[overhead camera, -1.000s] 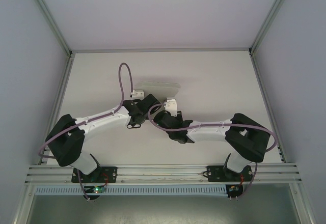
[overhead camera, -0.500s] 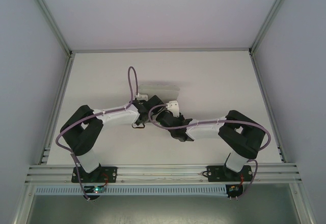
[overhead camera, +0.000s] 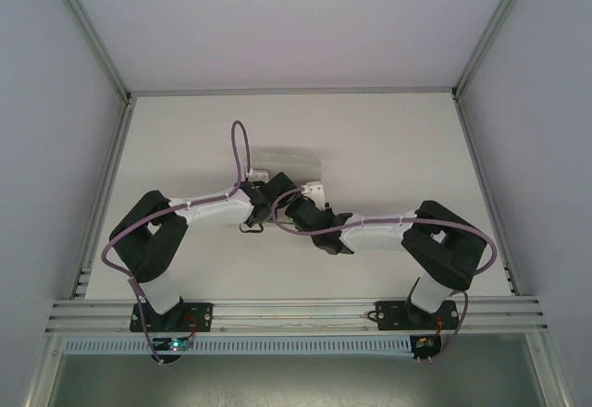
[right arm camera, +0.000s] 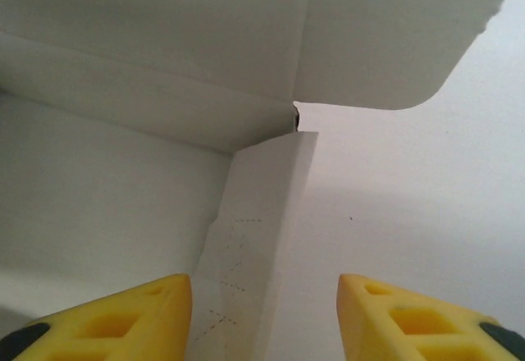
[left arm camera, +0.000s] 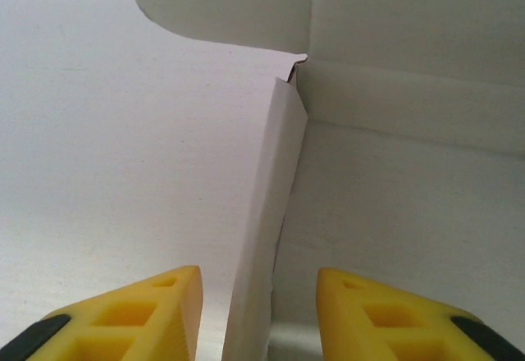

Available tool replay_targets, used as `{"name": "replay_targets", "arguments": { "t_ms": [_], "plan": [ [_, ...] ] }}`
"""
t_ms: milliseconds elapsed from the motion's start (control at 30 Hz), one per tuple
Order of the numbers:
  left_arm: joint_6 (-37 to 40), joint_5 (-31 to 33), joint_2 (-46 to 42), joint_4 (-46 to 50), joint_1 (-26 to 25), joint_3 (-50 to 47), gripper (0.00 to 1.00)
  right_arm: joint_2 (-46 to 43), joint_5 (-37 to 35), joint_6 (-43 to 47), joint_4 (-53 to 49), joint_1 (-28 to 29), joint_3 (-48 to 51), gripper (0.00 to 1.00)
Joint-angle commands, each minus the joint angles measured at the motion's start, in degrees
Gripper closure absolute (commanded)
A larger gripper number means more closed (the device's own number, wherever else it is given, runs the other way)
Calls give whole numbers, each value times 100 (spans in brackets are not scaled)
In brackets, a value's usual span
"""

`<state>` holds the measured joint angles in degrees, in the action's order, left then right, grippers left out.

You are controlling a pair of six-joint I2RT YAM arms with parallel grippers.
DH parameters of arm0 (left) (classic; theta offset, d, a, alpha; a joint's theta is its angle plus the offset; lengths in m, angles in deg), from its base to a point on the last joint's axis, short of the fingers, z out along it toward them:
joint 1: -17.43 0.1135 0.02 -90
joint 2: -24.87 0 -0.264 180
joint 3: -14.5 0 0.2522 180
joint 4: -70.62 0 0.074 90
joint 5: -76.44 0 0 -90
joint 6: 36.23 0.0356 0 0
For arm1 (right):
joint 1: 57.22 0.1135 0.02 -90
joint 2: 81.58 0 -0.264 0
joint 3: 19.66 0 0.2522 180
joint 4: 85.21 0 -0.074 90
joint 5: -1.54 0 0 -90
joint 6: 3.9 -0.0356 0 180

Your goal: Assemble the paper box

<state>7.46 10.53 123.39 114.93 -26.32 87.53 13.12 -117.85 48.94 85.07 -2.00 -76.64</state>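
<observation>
L claw (left arm camera: 256, 299) & R claw (right arm camera: 262, 299) parted (gripping nothing); each straddles paper box (overhead camera: 289, 160) wall.

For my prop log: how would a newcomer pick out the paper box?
On the white table, follow the two arms to where they meet near the middle. Just beyond the left end effector and right end effector sits the paper box. Unlike the black-and-white arms, it is thin creased white card with a rounded flap.
</observation>
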Motion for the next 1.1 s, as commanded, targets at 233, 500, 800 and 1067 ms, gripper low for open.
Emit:
{"name": "replay_targets", "arguments": {
  "t_ms": [233, 500, 800, 1067],
  "plan": [
    [76, 57, -747, -110, 19, -38, 38, -457, 47, -203, -73, -137, -143, 44],
    [211, 255, -1391, -147, 20, -301, 0, -884, -1, -188, 24, -268, 127, 32],
    [498, 89, -3016, -486, 500, -1253, 0, -1811, 383, -10, 393, -725, 829, 2],
    [641, -821, -3691, -1159, 979, -1958, 0, -766, 1862, -313, -13, -913, 158, 25]
  ]
}}
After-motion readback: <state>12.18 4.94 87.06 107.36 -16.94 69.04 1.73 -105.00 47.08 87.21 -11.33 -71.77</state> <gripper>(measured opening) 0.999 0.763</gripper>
